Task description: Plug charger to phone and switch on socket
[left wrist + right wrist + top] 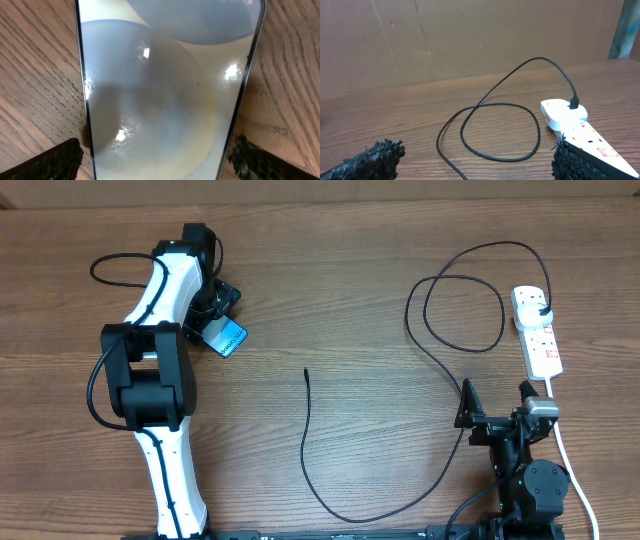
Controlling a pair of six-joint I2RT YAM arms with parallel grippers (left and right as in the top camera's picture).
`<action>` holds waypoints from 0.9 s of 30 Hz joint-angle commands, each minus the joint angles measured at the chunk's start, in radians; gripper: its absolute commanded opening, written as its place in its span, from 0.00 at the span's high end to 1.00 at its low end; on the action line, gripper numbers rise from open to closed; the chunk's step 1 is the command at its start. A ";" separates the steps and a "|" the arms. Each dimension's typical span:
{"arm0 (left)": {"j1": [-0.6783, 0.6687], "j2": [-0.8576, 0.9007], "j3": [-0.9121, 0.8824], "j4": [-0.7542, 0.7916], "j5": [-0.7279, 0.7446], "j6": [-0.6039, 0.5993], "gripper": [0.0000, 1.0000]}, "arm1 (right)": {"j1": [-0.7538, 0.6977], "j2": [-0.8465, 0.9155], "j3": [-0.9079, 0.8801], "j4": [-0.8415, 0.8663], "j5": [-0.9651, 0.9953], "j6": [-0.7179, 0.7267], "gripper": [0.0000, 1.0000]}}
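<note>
The phone (228,340), with a light blue screen, lies flat at the back left and fills the left wrist view (160,85). My left gripper (214,328) hangs over it, open, one finger on each side of the phone's long edges (157,150). The charger cable (310,460) is thin and black. Its free tip (306,371) lies mid-table and its plug (541,308) sits in the socket (540,335), a white power strip at the right. My right gripper (496,402) is open and empty, just short of the socket (572,120) and the cable loop (490,125).
The socket's white cord (575,470) runs towards the front right beside the right arm. The charger cable loops (465,305) left of the socket and sweeps across the front middle of the wooden table. A brown cardboard wall (470,35) stands behind the table.
</note>
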 commanded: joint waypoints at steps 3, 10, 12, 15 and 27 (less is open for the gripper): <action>-0.008 0.097 -0.064 0.005 -0.016 0.023 0.00 | 0.006 -0.009 -0.006 0.005 0.006 -0.006 0.00; -0.008 0.117 -0.066 0.004 -0.013 0.039 0.00 | 0.006 -0.009 -0.006 0.005 0.006 -0.006 0.00; -0.008 0.127 -0.066 0.005 -0.009 0.045 0.00 | 0.006 -0.009 -0.006 0.005 0.006 -0.006 0.00; -0.008 0.142 -0.066 0.004 -0.005 0.045 0.00 | 0.006 -0.009 -0.006 0.005 0.006 -0.006 0.00; -0.008 0.153 -0.067 0.010 0.024 0.049 0.00 | 0.006 -0.009 -0.006 0.005 0.006 -0.006 0.00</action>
